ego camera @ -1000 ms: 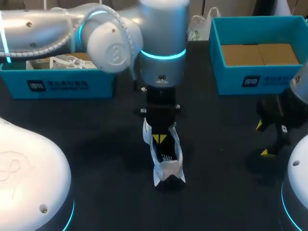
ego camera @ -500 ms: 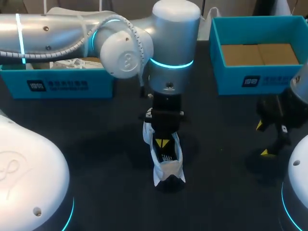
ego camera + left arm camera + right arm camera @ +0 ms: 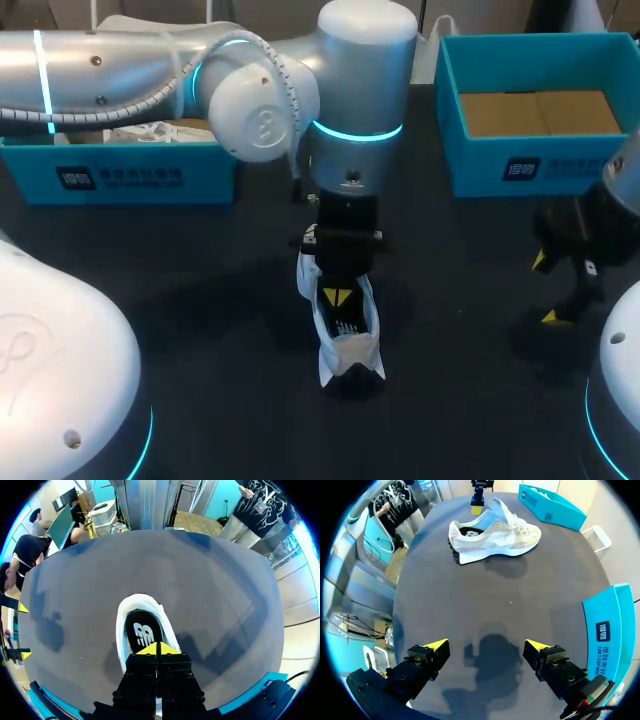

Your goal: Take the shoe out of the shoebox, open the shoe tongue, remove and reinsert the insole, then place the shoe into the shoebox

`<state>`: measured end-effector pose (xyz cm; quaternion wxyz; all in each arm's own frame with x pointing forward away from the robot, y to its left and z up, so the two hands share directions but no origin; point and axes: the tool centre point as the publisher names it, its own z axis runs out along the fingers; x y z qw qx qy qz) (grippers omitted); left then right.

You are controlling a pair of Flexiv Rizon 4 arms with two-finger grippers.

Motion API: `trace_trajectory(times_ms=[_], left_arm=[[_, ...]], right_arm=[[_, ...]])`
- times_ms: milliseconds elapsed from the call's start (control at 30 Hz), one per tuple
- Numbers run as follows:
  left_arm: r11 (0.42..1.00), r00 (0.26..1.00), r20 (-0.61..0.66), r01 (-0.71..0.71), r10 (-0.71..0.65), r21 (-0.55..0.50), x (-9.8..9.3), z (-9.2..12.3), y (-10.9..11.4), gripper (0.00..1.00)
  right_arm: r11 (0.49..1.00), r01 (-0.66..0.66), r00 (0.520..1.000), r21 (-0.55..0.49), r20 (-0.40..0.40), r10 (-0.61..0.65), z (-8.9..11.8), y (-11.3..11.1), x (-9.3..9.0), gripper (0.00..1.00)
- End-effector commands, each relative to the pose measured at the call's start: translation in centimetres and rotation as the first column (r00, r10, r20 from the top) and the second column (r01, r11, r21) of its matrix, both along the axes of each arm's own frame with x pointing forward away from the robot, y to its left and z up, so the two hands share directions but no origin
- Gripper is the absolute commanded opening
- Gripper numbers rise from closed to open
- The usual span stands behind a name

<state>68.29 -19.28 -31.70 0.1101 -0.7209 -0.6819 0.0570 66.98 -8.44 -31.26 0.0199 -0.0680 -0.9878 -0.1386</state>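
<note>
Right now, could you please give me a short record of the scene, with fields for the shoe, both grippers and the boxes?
shoe: white, standing on its sole on the table, outside both boxes
insole: dark, lying inside the shoe
left gripper: shut, tips together at the shoe's opening
right gripper: open, over bare table, apart from the shoe
left shoebox: blue, something white inside, partly hidden by the left arm
right shoebox: blue, brown floor showing, no shoe in it

Overhead, two wrist views; shoe [image 3: 350, 350] common
</note>
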Motion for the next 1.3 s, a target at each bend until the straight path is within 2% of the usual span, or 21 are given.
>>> trace_trajectory(times_ms=[33, 267, 500, 533, 833, 1067, 1200, 1300], left_arm=[[1.0, 1.0, -0.005, 0.028, -0.028, -0.011, 0.3, -0.1, 0.1, 0.0], [0.999, 0.999, -0.023, 0.032, -0.032, -0.029, 1.2, -2.1, 0.0, 0.0], [0.998, 0.998, -0.045, 0.041, -0.043, -0.058, -0.2, -5.3, -1.1, 0.0], [0.998, 0.999, -0.01, 0.041, -0.042, -0.052, -0.6, -5.7, -1.3, 0.0], [0.996, 0.999, 0.03, 0.039, -0.037, -0.076, -3.0, -7.1, -2.0, 0.0], [0.995, 0.999, 0.042, 0.002, 0.002, -0.096, -3.1, -9.3, -2.0, 0.0], [0.996, 0.999, 0.048, -0.006, 0.01, -0.087, -2.6, -9.5, -1.9, 0.0], [0.995, 0.997, 0.071, -0.011, 0.018, -0.097, -2.5, -7.9, -1.8, 0.0]], right_arm=[[1.0, 0.002, 1.0, -0.004, 0.002, -0.002, 0.0, 0.1, -0.1, 1.0], [1.0, 0.002, 1.0, -0.004, 0.002, -0.002, 0.0, 0.1, -0.1, 1.0], [1.0, 0.002, 1.0, -0.004, 0.002, -0.002, 0.0, 0.1, -0.1, 1.0], [1.0, 0.002, 1.0, -0.004, 0.002, -0.002, 0.0, 0.1, -0.1, 1.0], [1.0, 0.002, 1.0, -0.004, 0.002, -0.002, 0.0, 0.1, -0.1, 1.0], [1.0, 0.002, 1.0, -0.004, 0.002, -0.002, 0.0, 0.1, -0.1, 1.0], [1.0, 0.002, 1.0, -0.004, 0.002, -0.002, 0.0, 0.1, -0.1, 1.0], [1.0, 0.002, 1.0, -0.004, 0.002, -0.002, 0.0, 0.1, -0.1, 1.0]])
